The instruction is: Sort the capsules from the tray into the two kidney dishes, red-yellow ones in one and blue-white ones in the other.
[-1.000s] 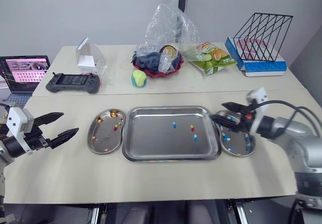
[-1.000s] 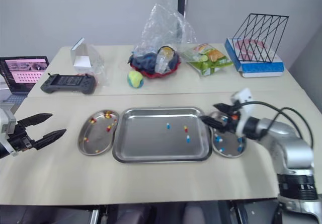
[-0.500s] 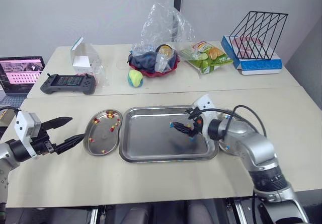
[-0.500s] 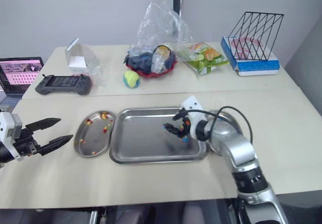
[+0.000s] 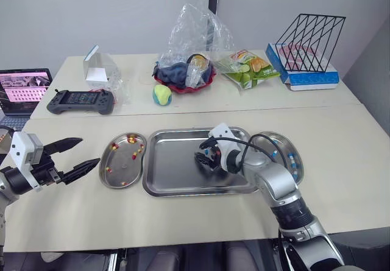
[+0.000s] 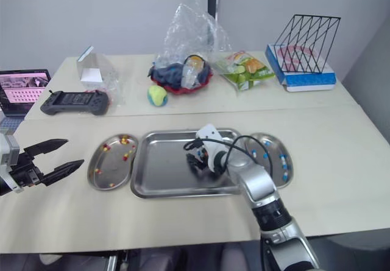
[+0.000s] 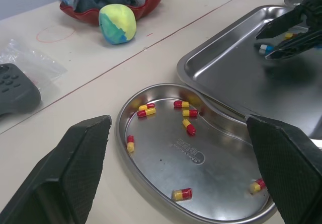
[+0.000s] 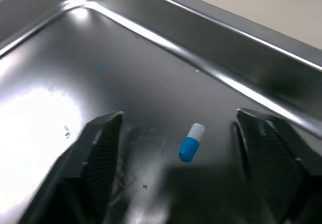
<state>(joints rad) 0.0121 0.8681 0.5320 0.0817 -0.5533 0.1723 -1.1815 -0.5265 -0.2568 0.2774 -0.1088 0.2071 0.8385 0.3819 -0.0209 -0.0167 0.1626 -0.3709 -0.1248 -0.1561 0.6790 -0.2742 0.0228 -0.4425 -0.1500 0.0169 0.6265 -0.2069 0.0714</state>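
Light: you have bright, even light from overhead.
Glare: white patches on your rectangular steel tray [image 8: 50, 103].
Shadows: soft, beside the blue-and-white capsule [image 8: 191, 142].

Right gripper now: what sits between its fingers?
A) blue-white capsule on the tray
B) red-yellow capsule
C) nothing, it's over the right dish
A: the right wrist view shows a blue-white capsule lying on the tray between the fingers of the open right gripper.

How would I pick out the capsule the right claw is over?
Start at the big rectangular steel tray. Over its floor is the open right claw. The capsule lies between its two fingers, half blue and half white, unlike the red-yellow capsules in the neighbouring dish.
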